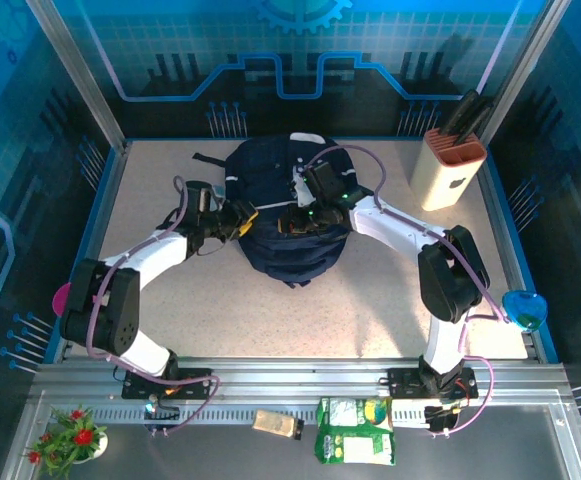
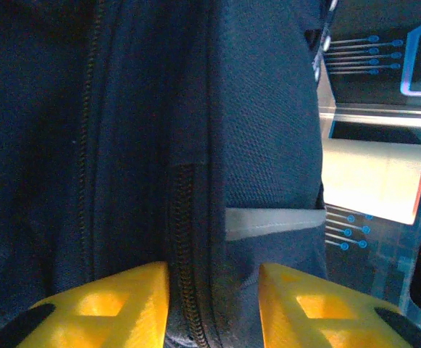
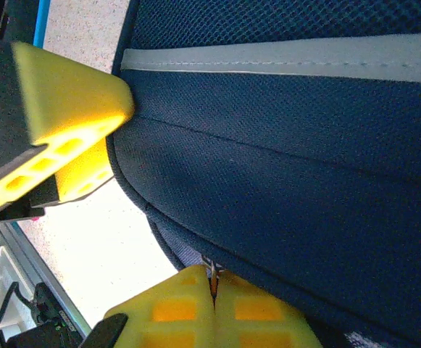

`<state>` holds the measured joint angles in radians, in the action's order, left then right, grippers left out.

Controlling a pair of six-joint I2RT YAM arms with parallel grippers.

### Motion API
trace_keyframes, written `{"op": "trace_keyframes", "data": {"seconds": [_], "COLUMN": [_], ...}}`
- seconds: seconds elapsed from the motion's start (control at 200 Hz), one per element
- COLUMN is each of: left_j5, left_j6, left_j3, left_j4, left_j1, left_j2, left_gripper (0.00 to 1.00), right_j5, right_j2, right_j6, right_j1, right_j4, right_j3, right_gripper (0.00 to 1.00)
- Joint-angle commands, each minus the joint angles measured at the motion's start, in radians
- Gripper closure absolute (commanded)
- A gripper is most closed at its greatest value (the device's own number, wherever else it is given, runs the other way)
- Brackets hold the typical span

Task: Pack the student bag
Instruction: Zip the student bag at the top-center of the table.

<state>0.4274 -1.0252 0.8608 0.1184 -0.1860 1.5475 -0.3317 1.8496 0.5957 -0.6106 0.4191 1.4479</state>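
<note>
I judge the student bag [image 1: 290,215] soft and slack, best taken by the zip tab [image 3: 211,272] my right jaws clamp; left jaws straddle its zip [image 2: 185,254], grip unclear.

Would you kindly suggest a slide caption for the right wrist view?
Right gripper shut on a zipper pull at the student bag seam, table beyond.

The student bag [image 1: 290,240] is matt navy cloth with a coarse, grainy weave, crossed by a smooth pale-grey strip [image 2: 268,221] and a dark toothed zip [image 2: 185,239]. The left fingers [image 2: 101,304] and right fingers [image 3: 196,312] are yellow plastic, faintly shiny and moulded with hollow cells. The counter [image 1: 270,320] is matt and speckled beige, the rail [image 1: 300,385] at 6 o'clock is brushed bare metal, and the knife block [image 1: 450,180] at 2 o'clock looks like smooth cream plastic.
</note>
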Motion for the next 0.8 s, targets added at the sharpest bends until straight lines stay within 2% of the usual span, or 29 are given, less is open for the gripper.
{"op": "trace_keyframes", "data": {"seconds": [0.0, 0.17, 0.29, 0.47, 0.795], "left_j5": [0.038, 0.030, 0.006, -0.019, -0.026], "left_j6": [-0.007, 0.014, 0.060, 0.135, 0.259], "left_j3": [0.039, 0.052, 0.075, 0.110, 0.170], "left_j4": [0.051, 0.026, -0.028, -0.108, -0.230], "left_j1": [-0.010, -0.009, -0.006, 0.009, 0.042], "left_j2": [0.026, 0.033, 0.033, 0.040, 0.063], "left_gripper": [0.72, 0.91, 1.00, 1.00, 1.00], "right_j5": [-0.046, 0.016, 0.078, 0.129, 0.336], "right_j2": [-0.002, -0.023, -0.067, -0.160, -0.215], "right_j6": [0.003, -0.030, -0.065, -0.148, -0.373], "right_j1": [-0.023, -0.014, 0.013, 0.078, 0.144], "right_j4": [-0.031, 0.004, 0.025, 0.071, 0.230], "right_j3": [0.039, 0.017, -0.045, -0.154, -0.213], "right_gripper": [1.00, 1.00, 1.00, 0.99, 0.98]}}
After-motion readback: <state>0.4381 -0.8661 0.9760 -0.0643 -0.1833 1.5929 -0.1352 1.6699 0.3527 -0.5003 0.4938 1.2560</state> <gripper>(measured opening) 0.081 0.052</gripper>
